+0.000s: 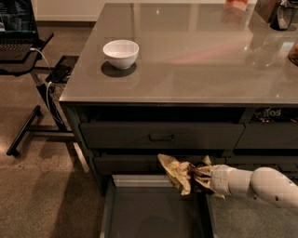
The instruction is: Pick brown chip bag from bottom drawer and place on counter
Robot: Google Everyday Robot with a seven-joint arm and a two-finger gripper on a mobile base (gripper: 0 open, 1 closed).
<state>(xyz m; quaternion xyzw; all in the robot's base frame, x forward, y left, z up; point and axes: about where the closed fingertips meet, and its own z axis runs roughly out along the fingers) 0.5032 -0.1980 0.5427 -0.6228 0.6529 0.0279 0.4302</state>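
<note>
The brown chip bag (176,173), crumpled cream-yellow with a dark brown patch, hangs in the air above the open bottom drawer (156,209), in front of the drawer fronts. My gripper (199,175) reaches in from the right on a white arm and is shut on the bag's right end. The drawer is pulled out and its dark grey inside shows no other object. The glossy grey counter (195,60) lies above, well over the bag.
A white bowl (120,53) stands on the counter's left part. Dark items sit at the counter's far right edge (279,14). A dark packet with "Tos" lettering (270,114) sits in the right compartment. A black laptop stand (28,60) with cables stands to the left.
</note>
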